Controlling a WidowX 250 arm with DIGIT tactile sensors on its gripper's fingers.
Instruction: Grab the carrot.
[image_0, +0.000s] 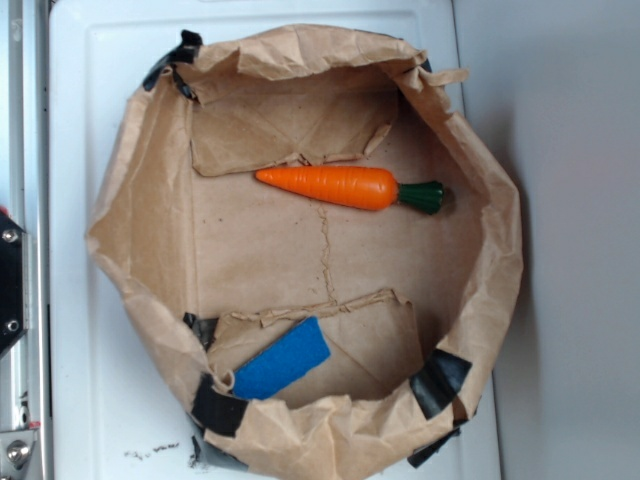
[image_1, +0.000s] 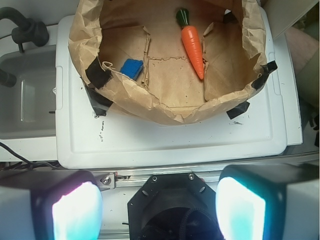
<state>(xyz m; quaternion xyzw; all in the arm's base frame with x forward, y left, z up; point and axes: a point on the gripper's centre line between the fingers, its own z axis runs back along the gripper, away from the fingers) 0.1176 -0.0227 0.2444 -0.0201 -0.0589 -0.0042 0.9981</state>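
— While you look down from above, what do you see?

— You see a big paper bag (image_0: 140, 260) with its sides rolled down, sitting on a white tray (image_0: 80, 380). Bits of black tape (image_0: 440, 382) hold it.

— Where is the carrot?

— Your carrot (image_0: 330, 186) lies flat on the bottom of the bag. Its green stem (image_0: 422, 196) points one way and its pointy tip the other. Nothing touches it.

— What else is in there?

— You can spot a blue sponge (image_0: 283, 360) by the bag's wall, well apart from the carrot.

— And the claw?

— Your claw (image_1: 159, 202) hangs outside the bag, far from the carrot. Its two fingers (image_1: 77, 212) stand wide apart with nothing between them.
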